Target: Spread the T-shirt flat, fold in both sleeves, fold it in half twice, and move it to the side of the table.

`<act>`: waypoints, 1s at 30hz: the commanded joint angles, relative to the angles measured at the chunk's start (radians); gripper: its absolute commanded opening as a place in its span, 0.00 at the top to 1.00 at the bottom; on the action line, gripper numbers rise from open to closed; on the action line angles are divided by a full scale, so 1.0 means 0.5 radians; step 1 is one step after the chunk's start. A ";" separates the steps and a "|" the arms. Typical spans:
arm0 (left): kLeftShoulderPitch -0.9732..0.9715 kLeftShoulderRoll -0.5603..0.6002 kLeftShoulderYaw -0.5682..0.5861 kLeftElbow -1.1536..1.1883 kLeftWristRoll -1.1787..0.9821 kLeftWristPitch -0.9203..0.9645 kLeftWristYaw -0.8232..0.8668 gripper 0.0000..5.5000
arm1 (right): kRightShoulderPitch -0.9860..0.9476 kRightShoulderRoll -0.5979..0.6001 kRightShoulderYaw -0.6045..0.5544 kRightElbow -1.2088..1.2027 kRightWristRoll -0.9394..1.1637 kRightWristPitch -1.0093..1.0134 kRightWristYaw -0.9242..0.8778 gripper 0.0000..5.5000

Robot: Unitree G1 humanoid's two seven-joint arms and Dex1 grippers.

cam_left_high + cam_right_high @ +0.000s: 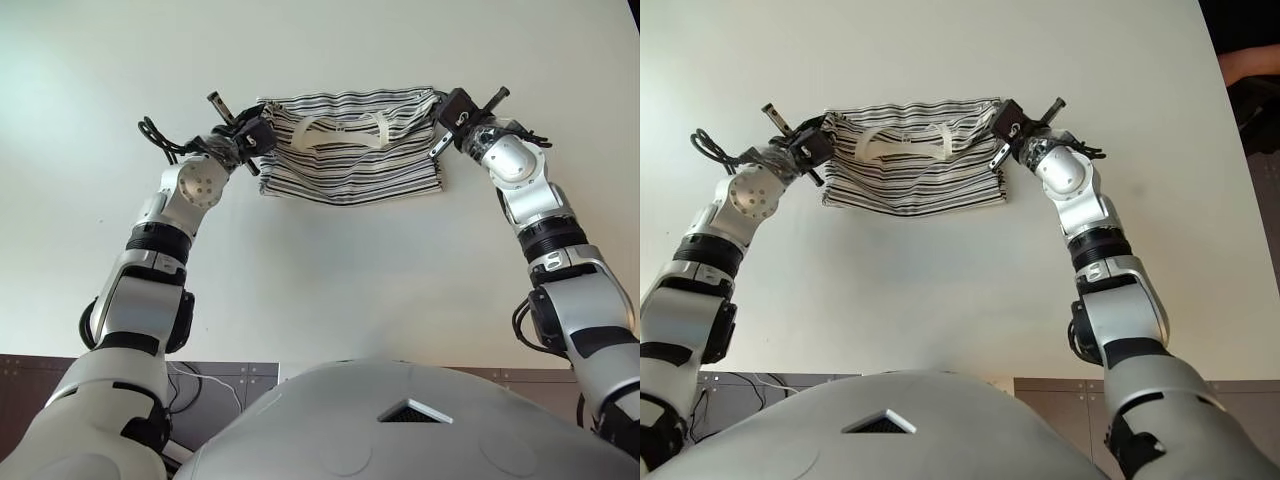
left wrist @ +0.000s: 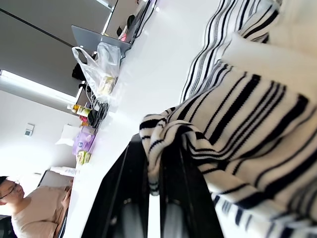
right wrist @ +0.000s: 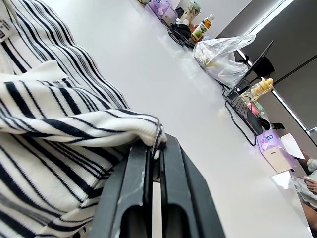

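We have the striped T-shirt (image 1: 350, 150) lying folded into a band at the far middle of the white counter (image 1: 330, 270), with one arm at each end. Our left end effector (image 2: 154, 181) pinches a bunched fold of cloth. Our right end effector (image 3: 156, 148) pinches only a thin hem edge, a bite that could slip. If one side lets go or we pull unevenly, the fold skews and the layers slide apart.

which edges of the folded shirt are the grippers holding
The two side edges: the left gripper pinches the T-shirt's left edge, the right gripper its right edge. The near and far edges lie ungripped on the table.
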 commanded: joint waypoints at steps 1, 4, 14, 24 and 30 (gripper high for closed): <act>-0.066 -0.029 -0.025 0.153 0.025 -0.008 0.070 0.92 | -0.112 0.033 0.010 0.134 -0.045 -0.069 -0.052 0.89; -0.069 -0.044 -0.009 0.203 -0.007 -0.028 0.068 0.81 | -0.168 0.056 0.012 0.242 -0.066 -0.100 -0.067 0.77; -0.247 -0.177 0.129 0.410 -0.225 0.087 -0.087 0.51 | -0.471 0.154 0.031 0.654 -0.151 -0.094 -0.125 0.44; -0.498 -0.322 0.429 0.644 -0.530 0.582 -0.276 0.20 | -0.743 0.329 -0.185 0.945 -0.001 0.277 -0.194 0.44; -0.489 -0.297 0.649 0.678 -0.691 0.850 -0.193 0.04 | -0.740 0.344 -0.340 0.977 0.069 0.442 -0.320 0.44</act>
